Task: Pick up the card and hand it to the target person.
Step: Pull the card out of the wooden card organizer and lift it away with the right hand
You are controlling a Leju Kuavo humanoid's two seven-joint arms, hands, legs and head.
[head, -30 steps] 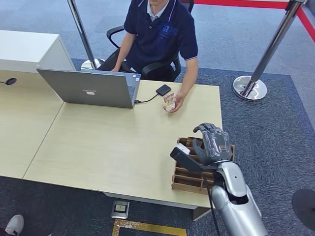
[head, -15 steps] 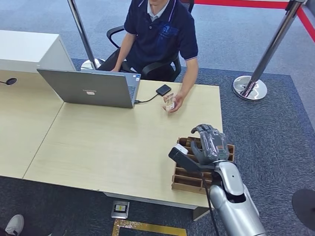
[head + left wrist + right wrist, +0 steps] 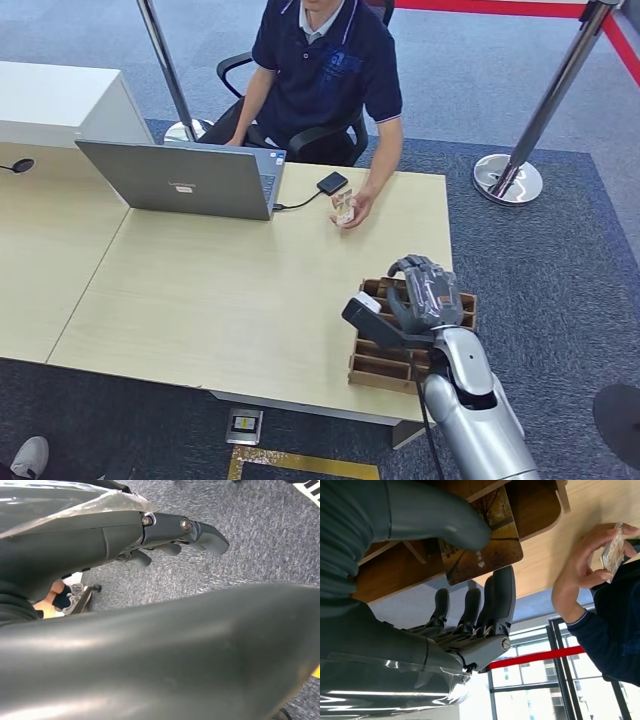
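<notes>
The right robot hand (image 3: 426,293) is positioned above a brown slotted card holder (image 3: 377,362) that stands near the right front corner of the tabletop (image 3: 226,290). In the right wrist view, the thumb (image 3: 444,522) and the fingers (image 3: 501,595) face each other across the edge of a card (image 3: 486,545) printed with an autumn scene. The thumb lies against the printed face; whether the fingers touch the far side cannot be determined, so a grip on the card cannot be confirmed. The card stands partly inside the wooden compartments of the holder.

The left robot hand (image 3: 177,535) appears in the left wrist view above grey carpet, fingers slightly bent and close together, holding nothing.

A person (image 3: 324,60) in a dark polo shirt sits on an office chair at the far side of the tabletop. The person's hand (image 3: 355,207) rests on the tabletop and holds a small card-like object (image 3: 346,211); the same hand is seen in the right wrist view, well apart from the card holder. An open grey laptop (image 3: 189,180) stands in front of the person, with a cable leading to a small black device (image 3: 332,182) just beside the person's hand. A chrome stanchion base (image 3: 507,178) stands on the carpet beyond the tabletop.
</notes>
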